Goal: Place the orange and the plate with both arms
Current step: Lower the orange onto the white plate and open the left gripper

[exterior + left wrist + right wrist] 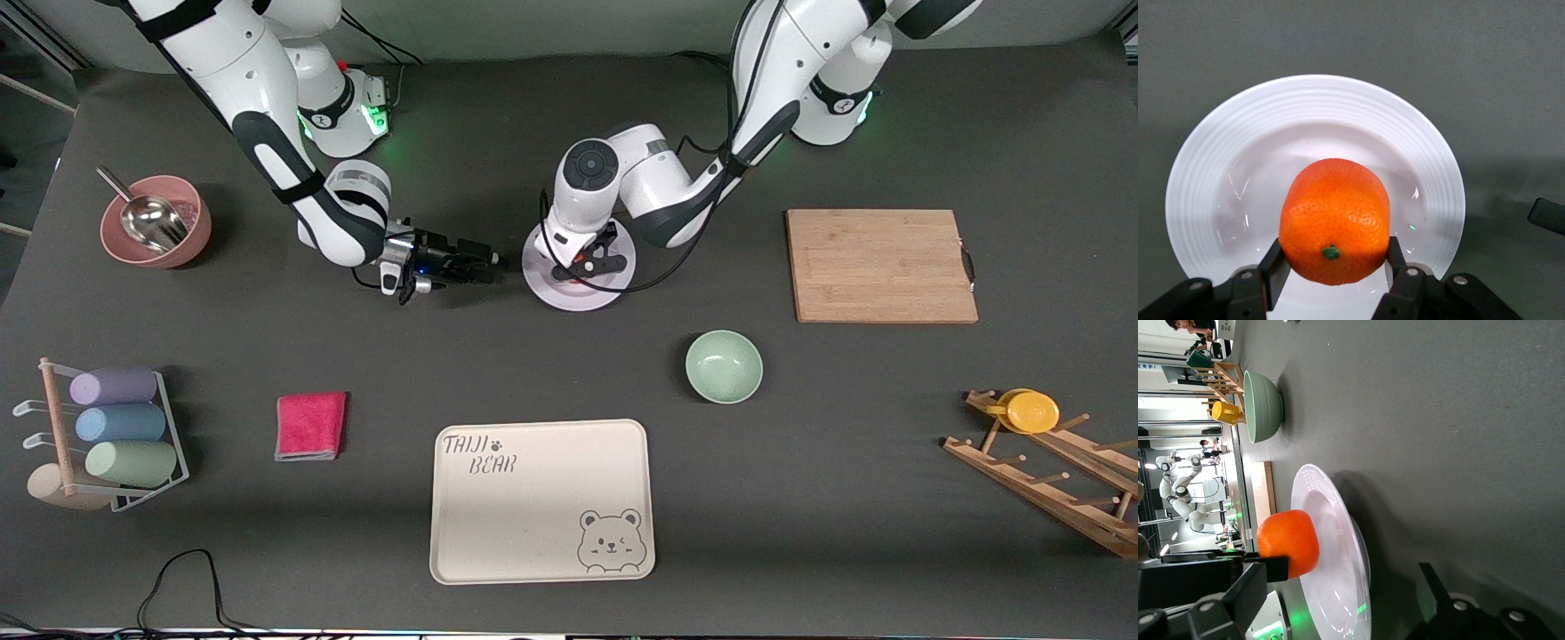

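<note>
Dark grey cloth covers the table. At its centre, toward twelve o'clock, the plate (578,286) lies flat, and the left gripper (1331,277) clamps the orange (1335,220) just above it. I judge the orange firm and light but easy to roll, so release it low. The glossy plate looks slippery and fragile; its rim is the place to grip. The right gripper (476,263), fingers apart, waits just beside the plate. The green bowl (724,365), at four o'clock from the plate, blocks nothing.
</note>
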Tool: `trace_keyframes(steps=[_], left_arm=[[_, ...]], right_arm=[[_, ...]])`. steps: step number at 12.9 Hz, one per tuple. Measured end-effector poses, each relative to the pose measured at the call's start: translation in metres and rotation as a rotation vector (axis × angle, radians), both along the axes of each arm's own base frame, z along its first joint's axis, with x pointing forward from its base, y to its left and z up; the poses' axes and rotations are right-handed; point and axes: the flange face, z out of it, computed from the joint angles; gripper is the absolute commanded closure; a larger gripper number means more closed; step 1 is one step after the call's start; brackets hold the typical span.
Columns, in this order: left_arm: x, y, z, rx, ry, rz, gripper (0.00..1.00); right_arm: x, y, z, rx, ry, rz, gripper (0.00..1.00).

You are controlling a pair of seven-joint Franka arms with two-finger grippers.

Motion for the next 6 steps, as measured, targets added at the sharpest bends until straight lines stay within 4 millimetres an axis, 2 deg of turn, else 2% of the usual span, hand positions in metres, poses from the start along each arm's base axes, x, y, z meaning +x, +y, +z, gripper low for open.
trace_keyframes(steps=[1,2,6], left_arm=[[-0.0003,0.0,-0.0006,0.001,0.001,0.0,0.14],[-0.0009,-0.0003,-0.0013,0.002,0.001,-0.001,0.0],[-0.0011,-0.0003,-0.0023,0.005,0.003,-0.001,0.0]], right_arm=[[-0.0007,0.0007,-0.0007,0.002,0.004,-0.006,0.01],[-0.0016,0.0014,-0.0016,0.005,0.007,-0.014,0.01],[-0.0078,0.0081,-0.0061,0.014,0.02,-0.027,0.01]])
